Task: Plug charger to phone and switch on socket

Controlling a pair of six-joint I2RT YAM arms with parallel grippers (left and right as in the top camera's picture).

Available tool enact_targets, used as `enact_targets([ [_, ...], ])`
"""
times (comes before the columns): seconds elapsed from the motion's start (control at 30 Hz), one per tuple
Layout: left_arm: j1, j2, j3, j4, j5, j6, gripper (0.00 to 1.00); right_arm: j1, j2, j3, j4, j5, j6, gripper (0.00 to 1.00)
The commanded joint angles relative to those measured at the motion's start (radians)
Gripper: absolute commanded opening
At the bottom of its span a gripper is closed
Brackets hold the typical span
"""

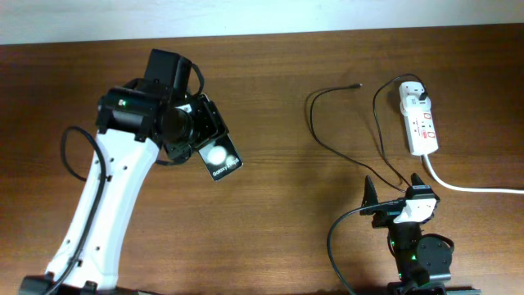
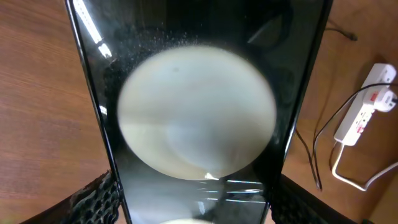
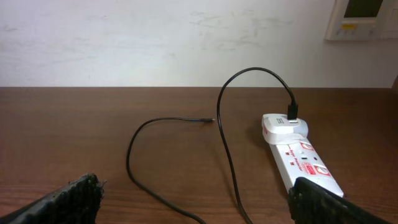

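Note:
My left gripper [image 1: 196, 135] is shut on the phone [image 1: 219, 158], a black smartphone with a white round blob and small white lettering. In the left wrist view the phone [image 2: 196, 118] fills the frame between my fingers [image 2: 196, 211]. The charger, a thin black cable [image 1: 327, 143], curls over the table. Its small tip [image 1: 358, 84] lies free, and its white plug head [image 1: 416, 97] sits in the socket [image 1: 422, 123], a white power strip at the far right. My right gripper [image 1: 395, 195] is open and empty below the cable's loops. In the right wrist view its fingers [image 3: 196, 208] frame the cable [image 3: 227, 155], the tip [image 3: 211, 119] and the socket [image 3: 305, 162].
The socket's thick white cord [image 1: 471, 188] runs off to the right edge, just behind my right gripper. The socket [image 2: 364, 112] and cable also show at the right of the left wrist view. A white wall rises behind the table's far edge [image 3: 124, 87].

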Motion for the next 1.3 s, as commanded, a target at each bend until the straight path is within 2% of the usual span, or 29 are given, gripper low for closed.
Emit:
enact_targets([
  [0.0,-0.002,0.07,0.021,0.003,0.123,0.024,0.73,-0.006,-0.007,-0.007,-0.004,0.008,0.0,0.99],
  [0.07,-0.002,0.126,0.021,0.01,0.201,0.048,0.73,-0.006,-0.007,-0.007,-0.004,0.003,0.001,0.99],
  [0.2,-0.002,0.195,0.021,0.015,0.35,0.07,0.71,-0.005,0.002,-0.007,0.005,-0.113,0.422,0.99],
  [0.23,-0.001,0.199,0.021,0.014,0.391,0.077,0.71,-0.005,0.012,-0.007,0.014,-0.238,0.507,0.99],
  [0.33,-0.001,0.2,0.021,0.03,0.52,0.076,0.69,-0.005,0.034,-0.007,0.028,-0.575,0.64,0.99],
  [0.4,-0.001,0.2,0.021,0.047,0.568,0.076,0.7,-0.005,0.039,-0.007,0.027,-0.827,0.889,0.99],
  [0.47,-0.001,0.2,0.021,0.052,0.583,0.076,0.7,-0.005,0.039,-0.007,0.027,-0.94,1.128,0.99],
  [0.5,-0.001,0.2,0.021,0.053,0.61,0.076,0.7,-0.005,0.039,-0.007,0.027,-0.956,1.188,0.99],
  [0.57,-0.001,0.2,0.021,0.053,0.645,0.074,0.71,-0.005,0.039,-0.007,0.027,-0.966,1.187,0.99],
  [0.73,0.034,0.2,0.022,0.109,0.788,-0.03,0.69,-0.005,0.039,-0.007,0.027,-0.964,1.187,0.99],
  [0.93,0.043,0.2,0.022,0.117,0.792,-0.067,0.7,-0.005,0.039,-0.007,0.011,-0.882,1.172,0.99],
  [1.0,0.043,0.2,0.022,0.117,0.788,-0.066,0.7,-0.005,0.039,-0.007,0.011,-0.882,0.978,0.99],
  [1.2,0.043,0.2,0.022,0.117,0.755,-0.066,0.7,-0.005,0.044,0.045,0.012,-0.793,0.93,0.99],
  [1.27,0.043,0.2,0.022,0.117,0.755,-0.066,0.7,-0.005,0.11,0.104,0.011,-0.777,0.919,0.99],
])
